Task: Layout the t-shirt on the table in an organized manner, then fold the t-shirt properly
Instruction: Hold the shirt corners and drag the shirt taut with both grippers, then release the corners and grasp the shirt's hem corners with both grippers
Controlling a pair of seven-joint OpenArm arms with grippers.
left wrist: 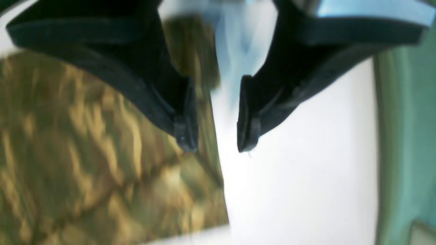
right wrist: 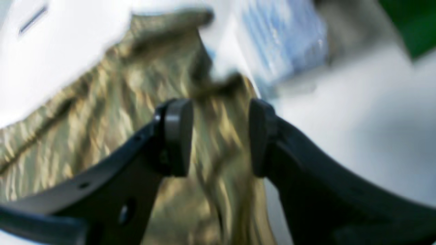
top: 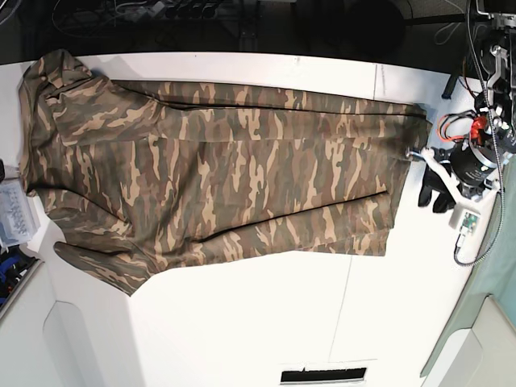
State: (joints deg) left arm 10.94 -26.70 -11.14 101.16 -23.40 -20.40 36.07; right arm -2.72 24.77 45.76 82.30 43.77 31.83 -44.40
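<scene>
The t-shirt (top: pixel 218 181) lies spread on the table (top: pixel 266 322), its long axis running along the table's far edge. At the shirt's hem end I see the left gripper (left wrist: pixel 214 146), jaws parted and empty, just off the cloth edge. Over the opposite end the right gripper (right wrist: pixel 221 136) hangs, jaws likewise apart and gripping nothing, so I judge both arms equally placed.
</scene>
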